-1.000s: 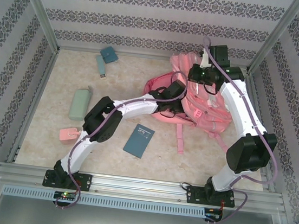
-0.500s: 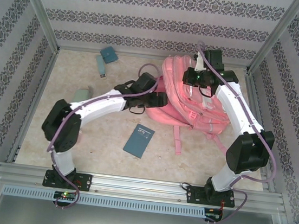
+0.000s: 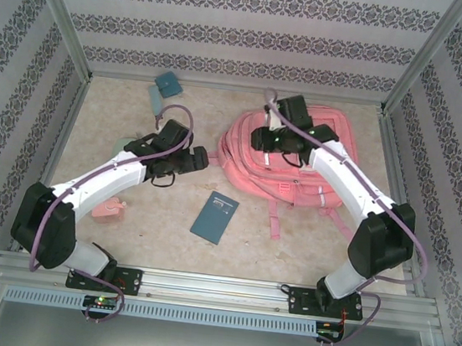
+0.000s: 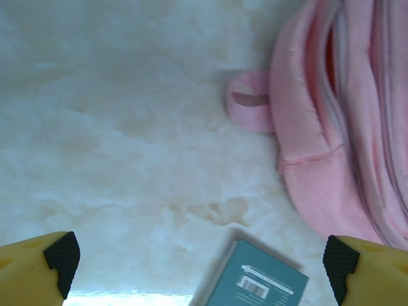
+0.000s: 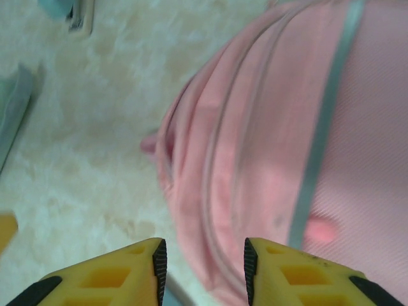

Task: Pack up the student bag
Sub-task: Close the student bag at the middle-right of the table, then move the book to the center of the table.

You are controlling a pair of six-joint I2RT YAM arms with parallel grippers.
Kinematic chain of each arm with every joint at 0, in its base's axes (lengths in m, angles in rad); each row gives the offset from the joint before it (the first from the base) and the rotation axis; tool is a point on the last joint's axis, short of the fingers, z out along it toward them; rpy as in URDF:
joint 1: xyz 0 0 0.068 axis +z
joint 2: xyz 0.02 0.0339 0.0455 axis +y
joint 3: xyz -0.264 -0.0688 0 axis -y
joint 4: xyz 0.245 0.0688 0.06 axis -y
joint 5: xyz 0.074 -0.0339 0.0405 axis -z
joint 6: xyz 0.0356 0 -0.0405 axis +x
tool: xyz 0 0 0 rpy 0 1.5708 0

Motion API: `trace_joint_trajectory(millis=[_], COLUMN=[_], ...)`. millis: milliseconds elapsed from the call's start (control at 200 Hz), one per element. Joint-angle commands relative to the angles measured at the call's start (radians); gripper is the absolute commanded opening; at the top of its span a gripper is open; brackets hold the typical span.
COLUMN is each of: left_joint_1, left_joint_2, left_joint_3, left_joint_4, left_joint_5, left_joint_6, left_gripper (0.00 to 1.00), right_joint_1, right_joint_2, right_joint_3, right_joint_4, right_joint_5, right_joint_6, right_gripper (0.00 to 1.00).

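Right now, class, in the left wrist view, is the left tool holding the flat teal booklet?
No: the left tool stands wide open, the flat teal booklet lying untouched on the table.

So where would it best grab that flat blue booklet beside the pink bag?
Probably across its narrower width, from straight above: the booklet lies flat on the table, apart from the student bag, so only its thin edges offer a hold. The open left tool hangs close by.

White-and-black left arm arcs from lower left toward frame centre. Yellow-fingered, black-padded left gripper: jaws spread wide. Matching right arm bends from lower right up-left. Right gripper: jaws narrowly parted.
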Motion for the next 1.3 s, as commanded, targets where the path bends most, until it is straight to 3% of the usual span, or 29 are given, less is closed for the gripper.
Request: trace_joint_trajectory(millis=[0,330,490,734,829,944,1294], left_joint_1=[0.041,0.141,0.164,0.169,0.17,0.17,0.17], left_joint_2=[-0.045,-0.085,-0.108,-0.147,-0.173,-0.204,-0.218], left_joint_3=[-0.007,-0.008,-0.015,-0.026,-0.039,-0.044,-0.106], left_joint_4=[-0.054,-0.091,-0.102,-0.106,-0.096,-0.099,-0.103], left_joint_5=[-0.043,-0.031,-0.022,-0.028,-0.029,-0.04,0.042], left_joint_6=[0.016,0.044,0.041,0.051,0.066,0.073,-0.003], left_gripper=[1.0,1.0,1.0,1.0,0.94,0.97,0.97], right_joint_1=[0.087,0.334,0.377,0.395,0.39,0.355,0.269], right_joint_2=[-0.038,0.012,0.073,0.206,0.271,0.345,0.549], right_joint_3=[-0.077,-0.294,-0.351,-0.308,-0.269,-0.211,0.141], right_joint_4=[-0.007,0.09,0.171,0.217,0.236,0.262,0.131], right_joint_5=[0.029,-0.024,-0.065,-0.102,-0.102,-0.144,-0.242], right_joint_6=[-0.023,0.066,0.107,0.112,0.117,0.145,0.155], right_gripper=[0.38,0.33,0.3,0.24,0.23,0.23,0.27])
